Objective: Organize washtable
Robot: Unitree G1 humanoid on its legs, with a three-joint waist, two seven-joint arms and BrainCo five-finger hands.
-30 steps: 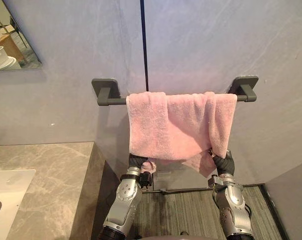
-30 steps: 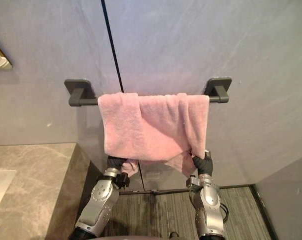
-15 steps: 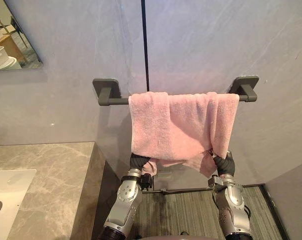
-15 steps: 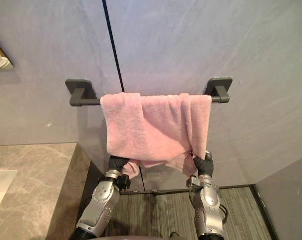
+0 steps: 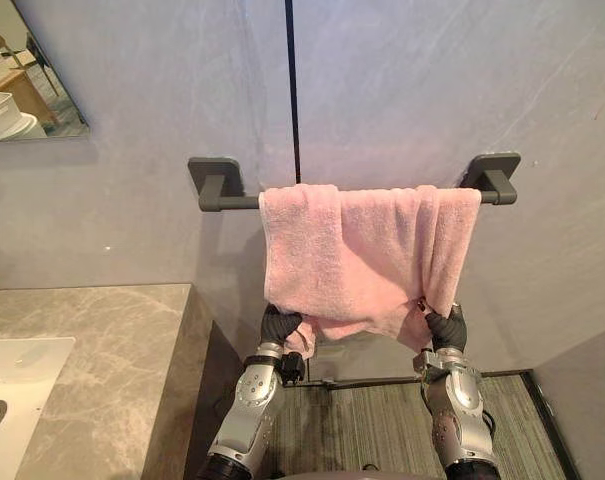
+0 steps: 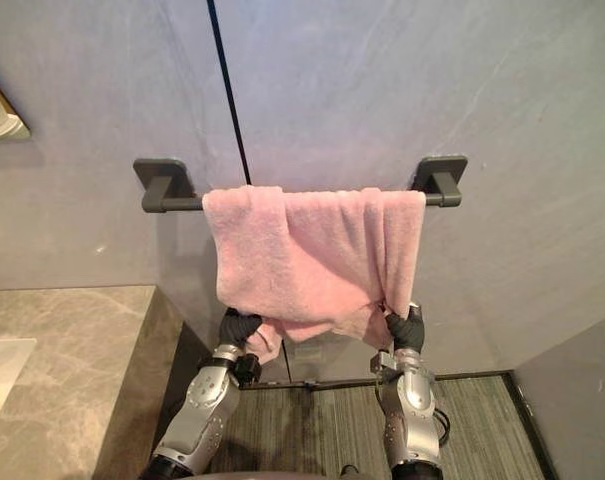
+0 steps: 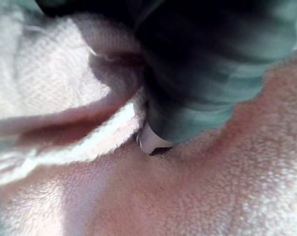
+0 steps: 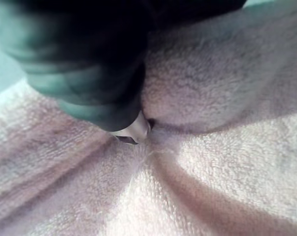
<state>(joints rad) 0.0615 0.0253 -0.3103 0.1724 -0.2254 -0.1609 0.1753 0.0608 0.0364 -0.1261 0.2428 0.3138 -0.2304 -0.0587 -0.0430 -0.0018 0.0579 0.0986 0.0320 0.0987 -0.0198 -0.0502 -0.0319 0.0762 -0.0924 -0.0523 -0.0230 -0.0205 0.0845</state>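
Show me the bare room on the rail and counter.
Rail: a short bare stretch between its left bracket and the towel; the towel covers the rest. Counter: bare from the sink to its right edge. Crowded at the towel's lower edge: left hand and right hand.

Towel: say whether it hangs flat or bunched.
Draped over the bar but not flat: the towel overlaps itself near its right end, and its lower edge bunches at the left hand and right hand.

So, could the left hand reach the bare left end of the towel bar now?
Probably yes: the left hand is at the hem of the pink towel, and nothing blocks the bare end of the towel bar above.
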